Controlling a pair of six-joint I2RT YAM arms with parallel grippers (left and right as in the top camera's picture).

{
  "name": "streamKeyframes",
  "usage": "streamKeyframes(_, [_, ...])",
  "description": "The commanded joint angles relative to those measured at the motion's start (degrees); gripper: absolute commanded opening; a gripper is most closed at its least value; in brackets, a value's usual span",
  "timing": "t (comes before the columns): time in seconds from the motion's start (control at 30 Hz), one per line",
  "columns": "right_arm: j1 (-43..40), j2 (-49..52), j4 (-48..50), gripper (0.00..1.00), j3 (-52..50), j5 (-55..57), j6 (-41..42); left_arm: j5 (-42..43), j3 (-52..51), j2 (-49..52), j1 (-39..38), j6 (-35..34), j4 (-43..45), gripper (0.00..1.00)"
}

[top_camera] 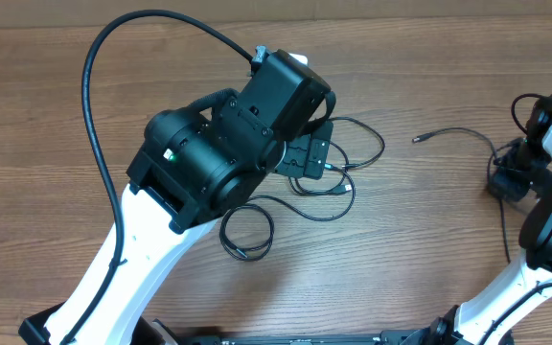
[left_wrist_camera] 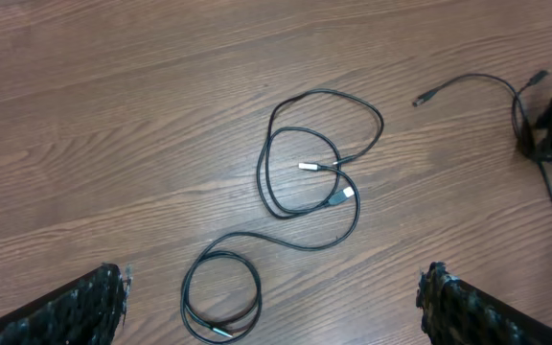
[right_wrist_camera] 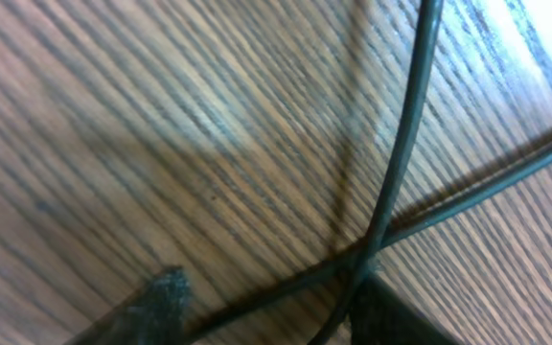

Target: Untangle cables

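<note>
**Mia:** Where are the cables?

**Ben:** The tangled cables [left_wrist_camera: 338, 163] lie in the middle of the brown wood table [left_wrist_camera: 113, 115]. They are thin black cords looped over each other. Two silver plugs [left_wrist_camera: 308, 166] sit inside the loops. A small loop [left_wrist_camera: 220, 297] lies a bit apart on the near side, and one cord joins it to the rest.

**Mia:** Is anything in the way?

**Ben:** Yes. From above, the big left arm [top_camera: 228, 144] hangs over the tangle and hides part of it. A thick black cord [top_camera: 89, 77] bends up from that arm. The arm also has a tiny green light [top_camera: 171, 153].

**Mia:** Is the left gripper holding something?

**Ben:** No. The left gripper [left_wrist_camera: 274, 280] is above the tangle with its fingers spread wide. Nothing is between them.

**Mia:** What about the other side?

**Ben:** A lone cable [left_wrist_camera: 472, 77] lies well apart from the tangle, on the right. Its plug end points toward the middle and its other end runs to the right gripper [top_camera: 509, 180], which is down on the table.

**Mia:** Is that one pinched?

**Ben:** From up close, a cable runs between the right gripper's fingers [right_wrist_camera: 166, 287] and crosses a second cord there. I can't tell if the fingers squeeze it or just sit beside it.
</note>
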Motion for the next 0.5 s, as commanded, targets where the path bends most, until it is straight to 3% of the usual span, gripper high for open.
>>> streamKeyframes(0.0, [0.0, 0.9, 0.4, 0.37, -2.1, -0.4, -0.5, -1.7, 0.8, -0.2, 0.3, -0.8, 0.1, 1.0])
streamKeyframes(0.07, [0.0, 0.9, 1.5, 0.27, -2.1, -0.4, -2.6, -1.6, 0.8, -0.2, 0.3, -0.8, 0.1, 1.0])
streamKeyframes(0.33, [0.0, 0.9, 6.5, 0.05, -2.0, -0.9, -9.4, -1.6, 0.8, -0.2, 0.3, -0.8, 0.1, 1.0])
streamKeyframes(0.47, [0.0, 0.9, 14.0, 0.04, -1.2, -4.3, -20.1, -1.6, 0.8, -0.2, 0.3, -0.8, 0.1, 1.0])
